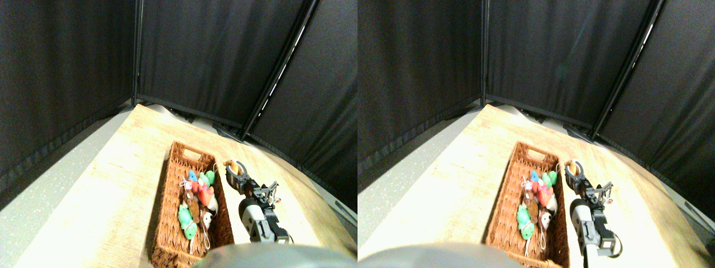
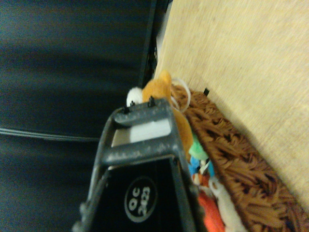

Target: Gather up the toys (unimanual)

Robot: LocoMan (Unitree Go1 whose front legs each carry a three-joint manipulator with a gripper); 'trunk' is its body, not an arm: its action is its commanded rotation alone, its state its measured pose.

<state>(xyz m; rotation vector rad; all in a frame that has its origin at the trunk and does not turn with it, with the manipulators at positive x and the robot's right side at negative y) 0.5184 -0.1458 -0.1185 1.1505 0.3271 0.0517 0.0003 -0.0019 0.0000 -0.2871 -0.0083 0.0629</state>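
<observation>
Orange plush sits in our right gripper (image 1: 237, 171): an orange toy (image 1: 234, 166) is pinched between the jaws, which are drawn in narrow around it, and in the wrist view the same orange toy (image 2: 166, 99) bulges past the dark jaw frame with a loop of pale string tail beside it. We hold it just to the right of the wicker basket (image 1: 170, 184), about level with the basket's far half and close to its right wall; whether it touches the rim we cannot tell. We judge the step in hand to be the carry to the basket. The next move calls for a short shift left, so that the toy hangs over the open basket and not over its rim, and only then a release. Inside the basket already lie the other toys (image 1: 198, 198), blue, green, red-pink, brown and white, heaped toward its near and middle part. Under everything is the light wooden table (image 1: 123, 184), with black curtains (image 1: 201, 56) at the far side.
</observation>
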